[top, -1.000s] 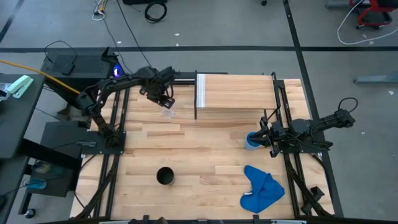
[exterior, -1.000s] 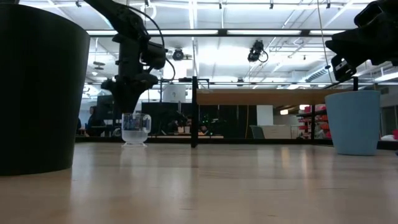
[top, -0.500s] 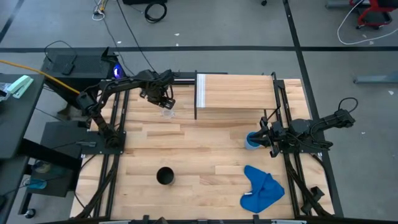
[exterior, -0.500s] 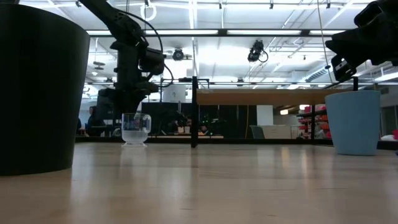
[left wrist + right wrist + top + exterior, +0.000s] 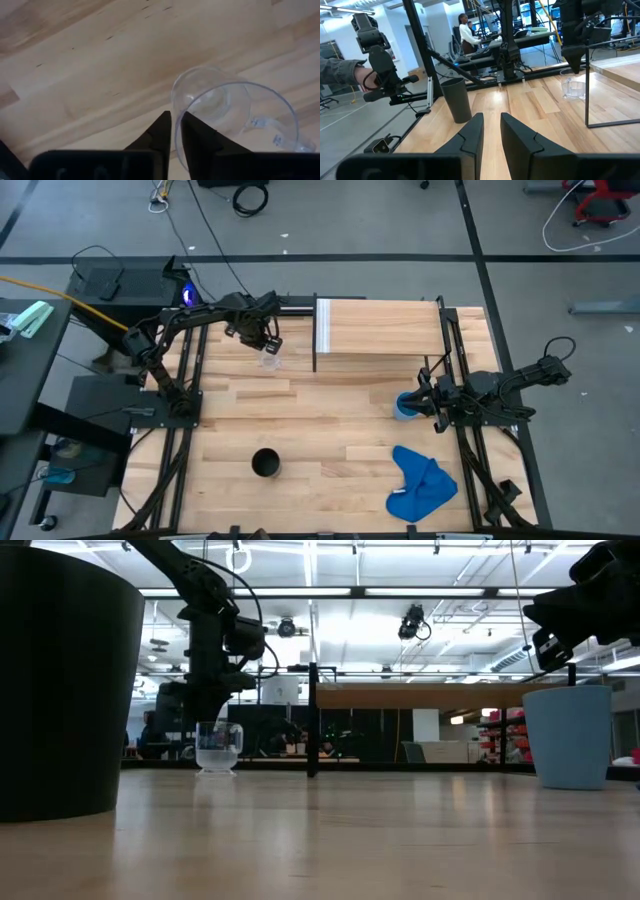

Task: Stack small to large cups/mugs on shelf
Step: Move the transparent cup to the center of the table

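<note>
Left gripper (image 5: 175, 131) is pinching the rim of the clear mug (image 5: 232, 117) near the table's (image 5: 330, 420) far edge, beside the shelf (image 5: 385, 330). Looks light, slippery, rigid, so the rim's the right spot. Right gripper (image 5: 432, 402), fingers slightly apart, waits by the light-blue cup (image 5: 404, 406).

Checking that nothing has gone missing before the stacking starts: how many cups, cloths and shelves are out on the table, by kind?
Cups: 3, namely the clear cup, the light-blue cup and the black cup.
Cloths: 1, the blue cloth.
Shelves: 1, the shelf.
Total: 5.
</note>
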Motion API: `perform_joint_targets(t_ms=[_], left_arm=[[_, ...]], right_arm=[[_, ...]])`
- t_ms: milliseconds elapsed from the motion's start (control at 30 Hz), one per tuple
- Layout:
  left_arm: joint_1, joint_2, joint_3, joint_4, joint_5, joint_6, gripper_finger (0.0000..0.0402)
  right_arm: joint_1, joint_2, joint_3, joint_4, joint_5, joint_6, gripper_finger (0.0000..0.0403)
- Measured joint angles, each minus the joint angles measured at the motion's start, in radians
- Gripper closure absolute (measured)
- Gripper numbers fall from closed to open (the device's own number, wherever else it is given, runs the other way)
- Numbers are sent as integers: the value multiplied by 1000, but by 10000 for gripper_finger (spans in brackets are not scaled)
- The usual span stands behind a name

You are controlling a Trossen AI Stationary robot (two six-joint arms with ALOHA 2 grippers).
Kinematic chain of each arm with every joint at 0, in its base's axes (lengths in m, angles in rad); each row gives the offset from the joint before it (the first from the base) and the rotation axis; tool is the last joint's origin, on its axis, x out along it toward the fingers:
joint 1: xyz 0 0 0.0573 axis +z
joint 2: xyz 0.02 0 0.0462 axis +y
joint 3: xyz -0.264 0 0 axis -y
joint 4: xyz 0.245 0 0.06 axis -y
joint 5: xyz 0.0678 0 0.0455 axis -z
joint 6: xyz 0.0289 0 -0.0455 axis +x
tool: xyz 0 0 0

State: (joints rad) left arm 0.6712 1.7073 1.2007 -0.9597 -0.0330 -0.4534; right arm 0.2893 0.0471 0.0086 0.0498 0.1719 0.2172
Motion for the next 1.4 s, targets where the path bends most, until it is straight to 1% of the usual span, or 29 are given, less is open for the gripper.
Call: perform_joint_targets(t_ms=[133,267,367,467,533,633,733,833,967,1067,1233,1333,1400], left_arm=[[0,0,0,1,0,1,391],[0,0,0,0,1,2,386],[0,0,7,-13,26,16,382],[0,1,45,-54,71,50,393],[-1,1,91,-107,94,72,392],[-3,1,188,-211,97,97,384],[-3,1,310,-315,97,125,390],[-3,1,465,-414,97,129,394],[-8,1,686,-517,97,127,386],[-26,0,814,-556,96,117,393],[-99,0,971,-563,115,65,390],[-165,0,1034,-534,118,53,394],[-207,0,1054,-515,119,43,395]], right_arm=[[0,0,0,0,0,0,330],[0,0,0,0,0,0,330],[0,0,0,0,0,0,330],[0,0,0,0,0,0,330],[0,0,0,0,0,0,330],[0,0,0,0,0,0,330],[0,0,0,0,0,0,330],[0,0,0,0,0,0,330],[0,0,0,0,0,0,330],[0,0,0,0,0,0,330],[0,0,0,0,0,0,330],[0,0,0,0,0,0,330],[0,0,0,0,0,0,330]])
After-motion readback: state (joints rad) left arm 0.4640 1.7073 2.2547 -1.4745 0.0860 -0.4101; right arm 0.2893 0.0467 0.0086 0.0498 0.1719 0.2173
